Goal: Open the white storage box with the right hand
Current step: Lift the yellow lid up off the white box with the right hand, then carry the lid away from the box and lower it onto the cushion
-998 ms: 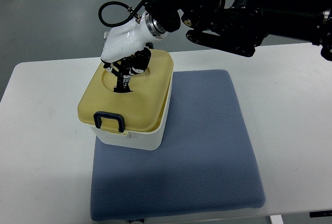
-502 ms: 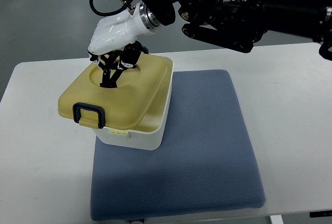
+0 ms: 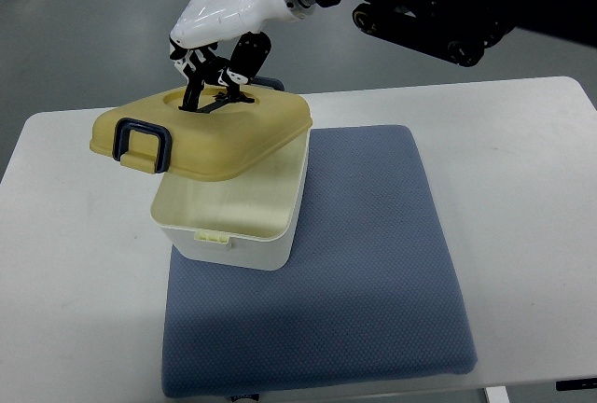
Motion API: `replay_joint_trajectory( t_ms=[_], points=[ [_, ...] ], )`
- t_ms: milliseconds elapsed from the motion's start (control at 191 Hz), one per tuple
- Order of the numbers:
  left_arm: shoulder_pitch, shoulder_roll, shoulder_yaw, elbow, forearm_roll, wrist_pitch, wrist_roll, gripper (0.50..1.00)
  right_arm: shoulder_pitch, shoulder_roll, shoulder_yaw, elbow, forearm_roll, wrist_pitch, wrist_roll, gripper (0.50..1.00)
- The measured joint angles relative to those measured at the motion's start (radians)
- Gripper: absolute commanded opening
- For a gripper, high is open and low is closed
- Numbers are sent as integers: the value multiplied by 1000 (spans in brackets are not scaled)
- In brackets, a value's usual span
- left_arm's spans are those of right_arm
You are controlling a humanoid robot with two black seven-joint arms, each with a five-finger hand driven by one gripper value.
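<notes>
Yellow plastic lid [image 3: 201,137] looks light, stiff, smooth; right robot hand [image 3: 213,86] pinches recess in lid top, lid raised clear, tilted over white storage box [image 3: 233,226] on blue mat [image 3: 373,263], desk [image 3: 75,282]. Grip small; slip likely.

- You have one view only, a top camera looking steeply down from across the table, facing the robot.
- It takes in the whole white table [image 3: 522,170] at middling range; floor shows beyond the far edge.
</notes>
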Motion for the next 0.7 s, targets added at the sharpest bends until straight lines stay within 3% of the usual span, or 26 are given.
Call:
replay_joint_trajectory(
  t_ms=[434,700],
  points=[
    [0,0,0,-4,0,0,0,1000,4,-92,54,-17,76,6,-8,500],
    [-1,0,0,-4,0,0,0,1000,1,-221,66,-18,93,17,-9,500]
  ],
)
